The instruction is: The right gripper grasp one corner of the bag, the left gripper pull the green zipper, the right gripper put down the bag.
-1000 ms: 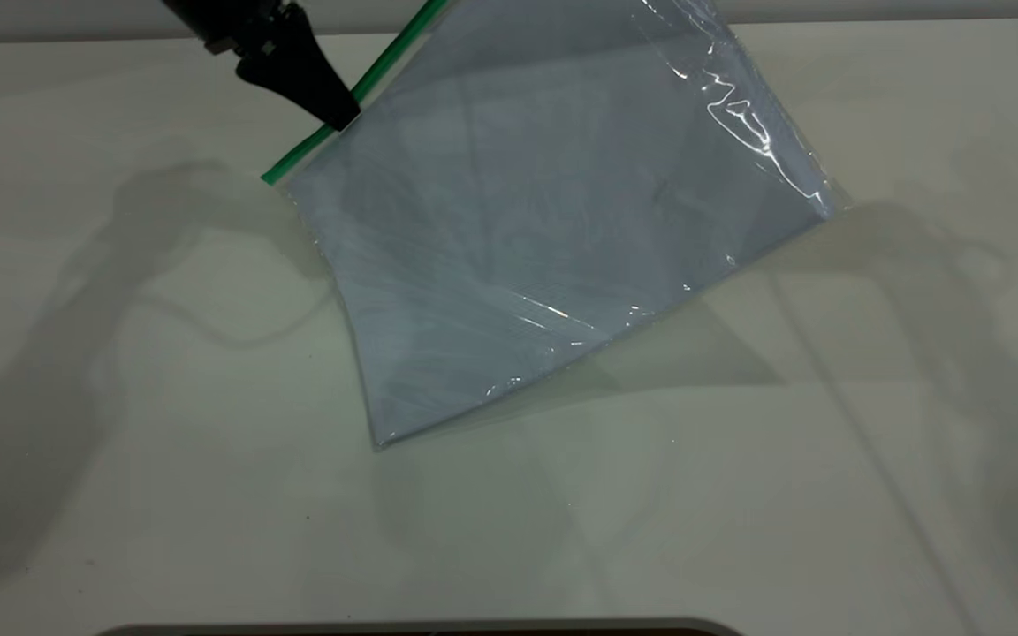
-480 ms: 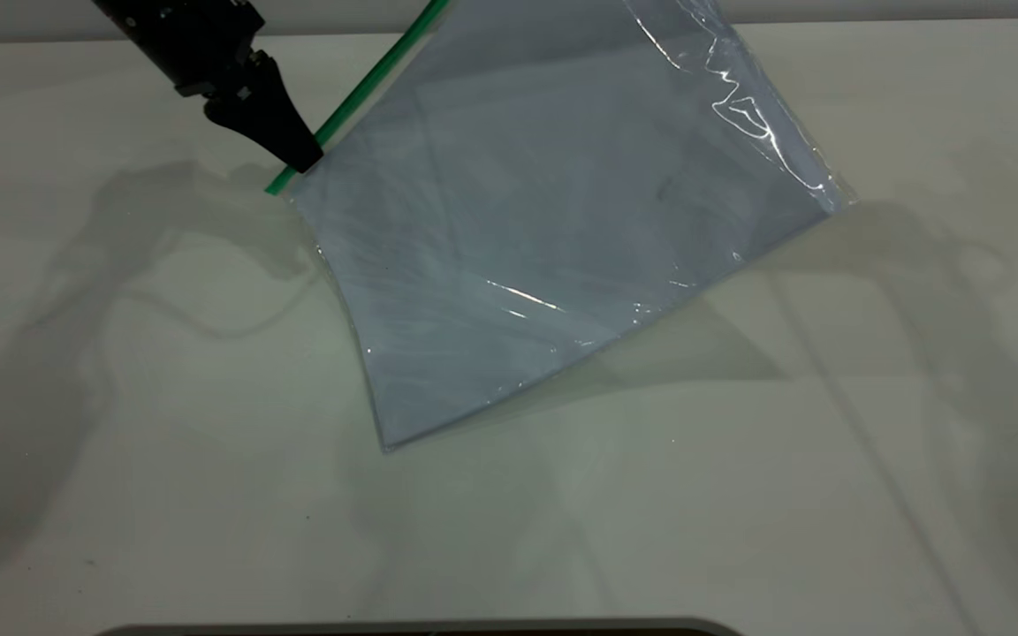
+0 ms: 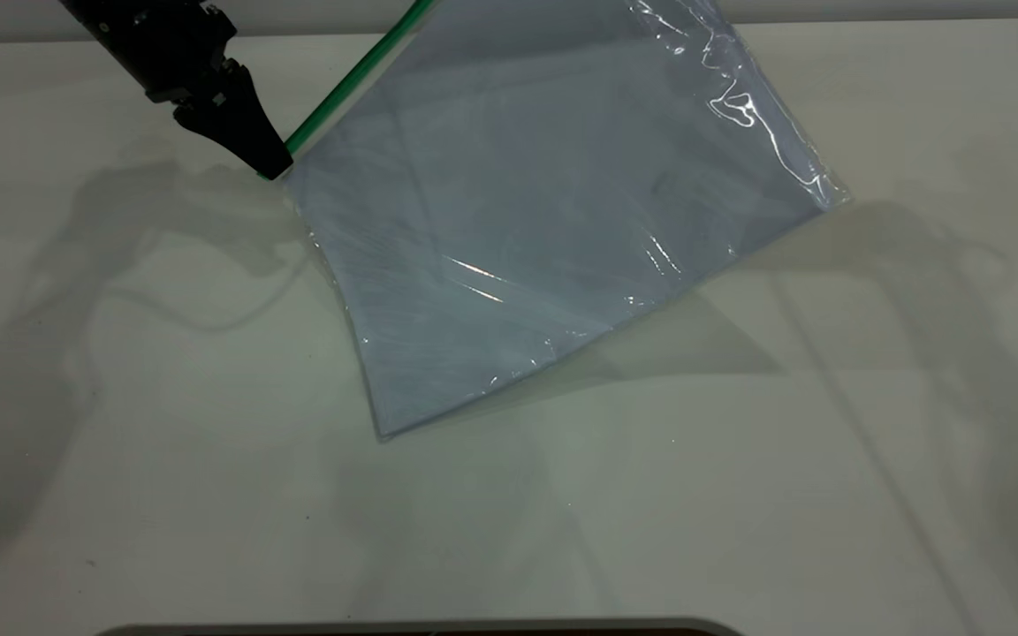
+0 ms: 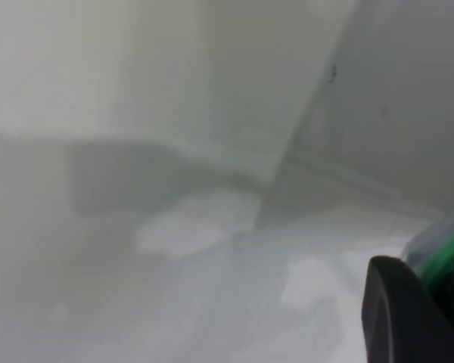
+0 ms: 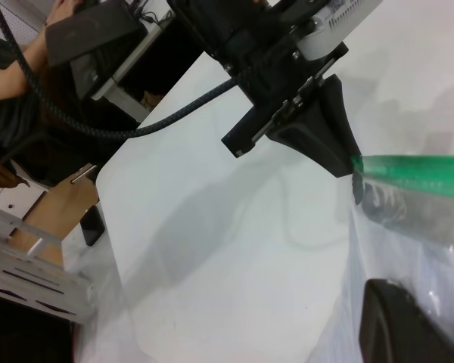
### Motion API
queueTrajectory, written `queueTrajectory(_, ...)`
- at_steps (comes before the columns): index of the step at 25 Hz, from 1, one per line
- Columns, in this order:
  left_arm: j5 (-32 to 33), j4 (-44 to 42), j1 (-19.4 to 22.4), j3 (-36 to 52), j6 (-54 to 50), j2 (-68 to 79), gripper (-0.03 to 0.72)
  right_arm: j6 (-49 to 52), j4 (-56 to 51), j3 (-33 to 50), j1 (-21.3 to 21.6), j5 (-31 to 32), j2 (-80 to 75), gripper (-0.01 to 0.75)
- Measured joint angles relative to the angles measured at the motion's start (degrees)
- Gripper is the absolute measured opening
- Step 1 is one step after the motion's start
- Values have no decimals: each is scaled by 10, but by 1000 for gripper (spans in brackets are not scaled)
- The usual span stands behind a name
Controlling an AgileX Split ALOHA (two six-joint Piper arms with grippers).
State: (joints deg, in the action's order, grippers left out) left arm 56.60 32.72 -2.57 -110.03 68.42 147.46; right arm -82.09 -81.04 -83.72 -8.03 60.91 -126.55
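Your left gripper (image 3: 272, 165) clenched on the green zipper (image 3: 354, 75) end, the bag (image 3: 553, 212) hanging tilted over the table top, your right gripper's fingers, you cannot tell.

One bag (image 3: 544, 221), clear plastic, one white sheet inside as far as can be told. One green zipper (image 3: 350, 79) along the bag's upper edge. One bench (image 3: 739, 486) under the bag. Two tools: the left tool (image 3: 266, 163) at the zipper's lower end, at the bag's left corner; a second black tool piece (image 5: 401, 325), the right tool, beside the bag in the right wrist view. One person's arm (image 5: 30, 64) beyond the bench's far edge.
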Motion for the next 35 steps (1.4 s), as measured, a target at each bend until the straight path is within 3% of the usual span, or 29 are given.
queueTrajectory(4, -3, 6, 1, 0, -6, 0, 110, 0, 1, 0, 0, 0, 0, 33)
queueTrajectory(7, -8, 24, 3, 0, -8, -6, 169, -1, 5, 0, 0, 0, 0, 33)
queueTrajectory(15, 18, 80, 6, 0, -28, -112, 491, -1, 3, 0, 1, -43, -39, 33)
queueTrajectory(21, 86, 86, 6, 0, -66, -226, 527, -13, 1, 0, -29, -143, -89, 64)
queueTrajectory(24, 102, 82, 6, 1, -85, -278, 529, -21, 28, 0, -35, -203, -91, 149)
queueTrajectory(29, 102, 82, 6, 1, -115, -363, 531, 13, 135, 0, -23, -268, -58, 426)
queueTrajectory(32, 103, 81, 6, 1, -144, -418, 532, 107, 228, 0, -16, -235, -2, 553)
queueTrajectory(35, 103, 56, 6, 1, -197, -479, 531, 236, 318, 0, -15, -139, 85, 568)
